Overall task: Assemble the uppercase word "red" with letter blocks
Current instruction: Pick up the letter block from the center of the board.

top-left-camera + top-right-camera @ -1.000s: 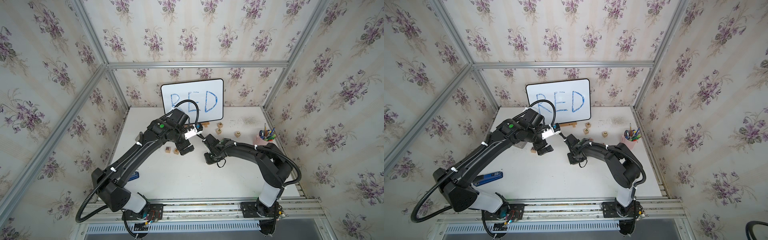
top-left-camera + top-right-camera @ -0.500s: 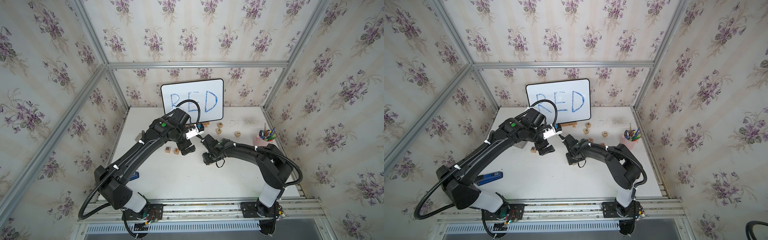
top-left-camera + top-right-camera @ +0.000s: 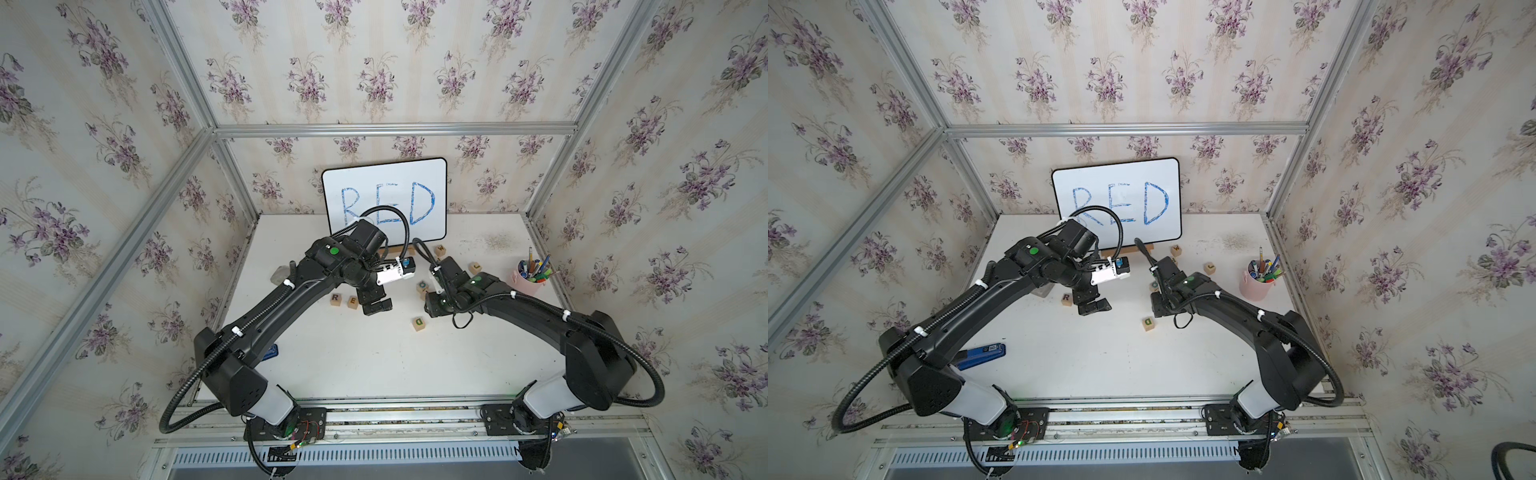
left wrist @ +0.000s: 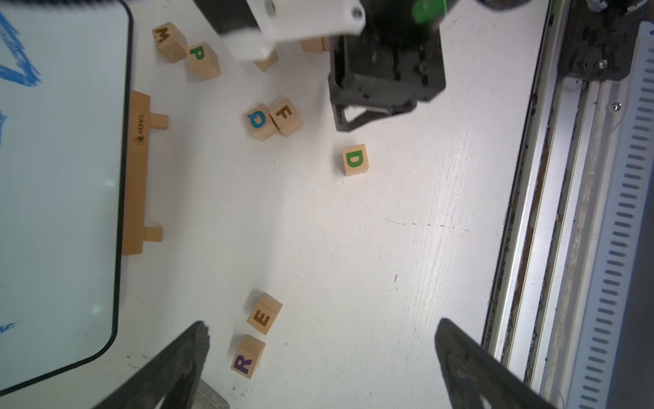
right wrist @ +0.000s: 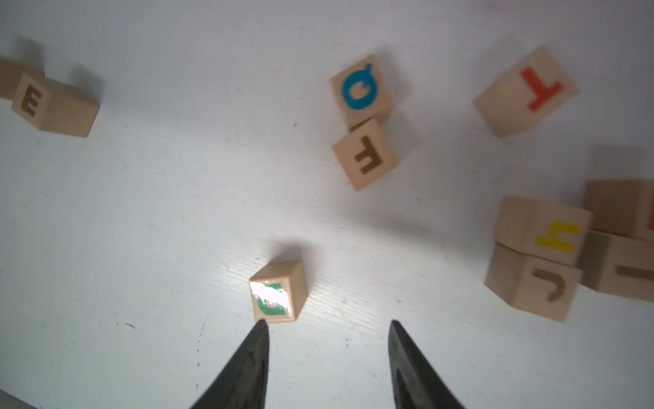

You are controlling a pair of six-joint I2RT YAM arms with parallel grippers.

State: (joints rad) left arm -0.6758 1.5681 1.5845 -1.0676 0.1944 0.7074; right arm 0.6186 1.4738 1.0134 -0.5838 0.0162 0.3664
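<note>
White tabletop (image 3: 374, 365) inside a cell with floral-papered walls. The D block (image 3: 419, 323) lies alone near the middle of the tabletop, green letter up, free of both arms. The R block (image 3: 335, 299) and the E block (image 3: 353, 301) sit close side by side toward the robot's left of the D block, R outermost, with a clear stretch of surface between the pair and the D. The right gripper (image 5: 327, 324) is raised above the tabletop near the D block with its jaws part-way apart and nothing between them. In the right wrist view the block lies just beyond the tip of one finger, and the gripper is not touching it. The left gripper (image 4: 322, 324) is high above the tabletop, on the D side of the E block, jaws spread wide and empty. Behind the D block, a Q block (image 4: 260, 120) and an F block (image 4: 286, 116) touch each other. A whiteboard (image 3: 384, 199) lettered RED in blue stands upright at the back wall. A pink cup (image 3: 530, 280) of pens stands at the robot's right. A blue object (image 3: 984, 353) lies near the left arm's base.
</note>
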